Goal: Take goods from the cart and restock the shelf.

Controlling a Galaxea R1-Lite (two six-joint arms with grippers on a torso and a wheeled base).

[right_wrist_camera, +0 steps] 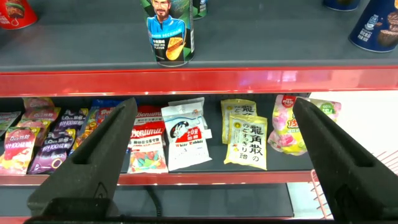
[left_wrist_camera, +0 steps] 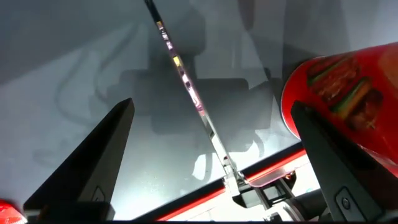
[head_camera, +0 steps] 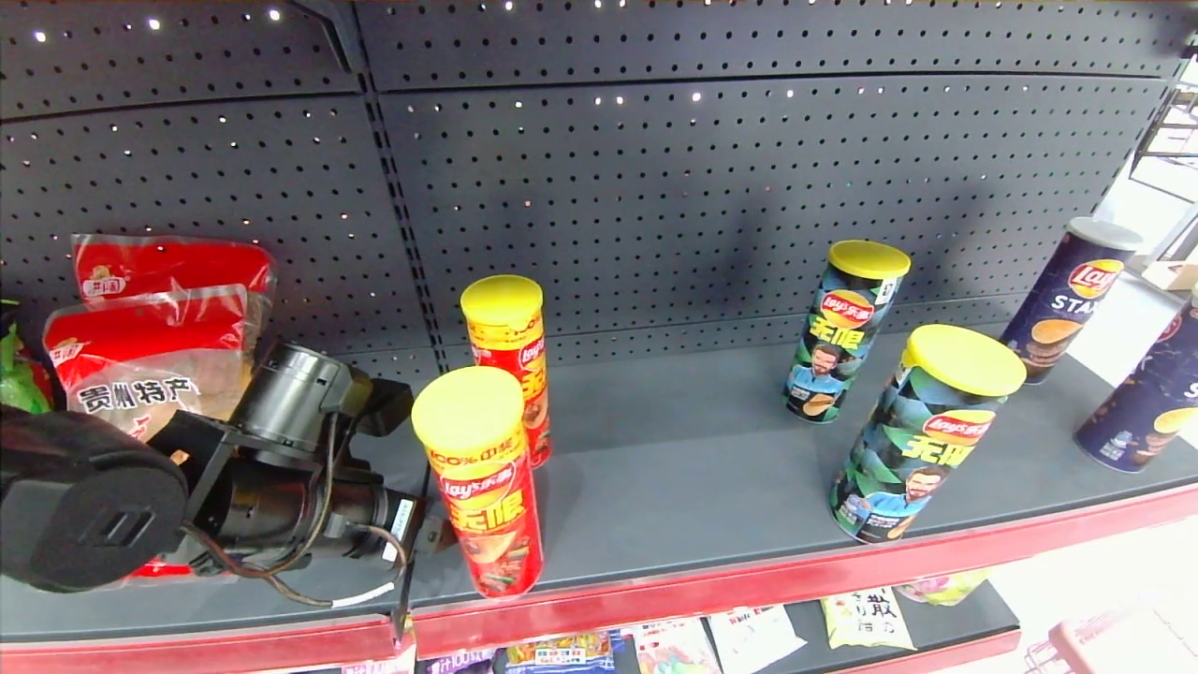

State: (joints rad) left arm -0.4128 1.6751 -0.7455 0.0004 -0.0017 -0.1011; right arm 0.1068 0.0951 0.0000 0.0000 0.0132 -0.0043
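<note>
The red can [head_camera: 487, 487] stands upright at the front lip of the shelf [head_camera: 693, 468], just beside one finger of the left gripper [left_wrist_camera: 212, 106], whose jaws are spread and empty. The right gripper [right_wrist_camera: 214, 102] is likewise spread and empty. Risk: a sideways withdrawal could clip the can and tip it off the lip.

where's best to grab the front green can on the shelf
The front green can stands upright near the red shelf lip, a tall round tube with bare shelf on either side. So probably grip its mid-body, fingers on opposite sides, coming from the front over the lip.
</note>
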